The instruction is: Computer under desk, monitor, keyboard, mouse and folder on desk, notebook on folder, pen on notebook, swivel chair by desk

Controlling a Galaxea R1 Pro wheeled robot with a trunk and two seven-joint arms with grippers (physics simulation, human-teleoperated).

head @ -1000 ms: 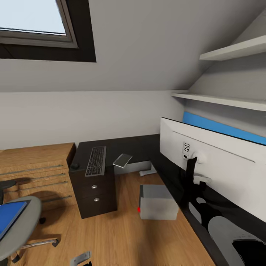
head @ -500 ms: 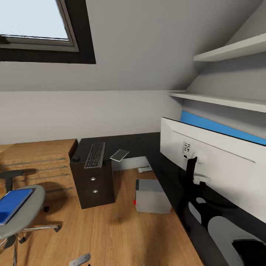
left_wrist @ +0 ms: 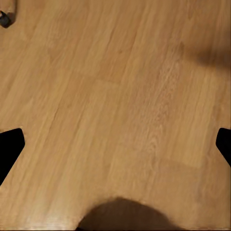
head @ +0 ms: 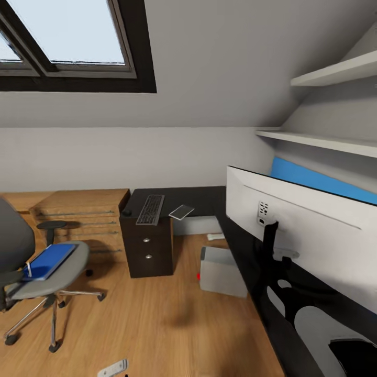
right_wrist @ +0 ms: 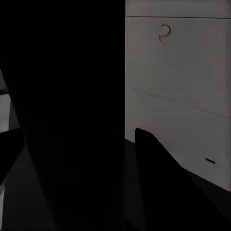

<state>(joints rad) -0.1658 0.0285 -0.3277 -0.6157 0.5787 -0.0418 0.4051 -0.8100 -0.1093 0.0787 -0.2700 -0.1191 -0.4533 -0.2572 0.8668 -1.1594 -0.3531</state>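
Folder (head: 48,260) lay flat on the swivel chair (head: 31,272) seat at the head view's left, with a thin pale pen (head: 29,269) standing at its near corner. Chair stood on the wood floor (head: 157,324), well apart from the bench (head: 204,198). Keyboard (head: 151,209) lay on the black bench top above the dark drawer unit (head: 149,251), mouse (head: 126,213) just beside its left end. Notebook (head: 181,212) lay tilted near the keyboard's right side, at the bench's front edge. Monitor (head: 309,230) was held up in the right pincer by the bench's near wing, white back toward the camera, black stand (head: 269,251) below. Computer (head: 222,272) sat on the floor beside that wing, red light on its front; whether it was under the top, cannot tell. Wooden dresser (head: 84,220) stood left of the drawer unit.

Left pincer (left_wrist: 115,144) hung over bare floor, its two black fingertips (left_wrist: 9,149) wide apart, holding nothing. Right pincer: wrist view mostly dark, opening cannot be told.
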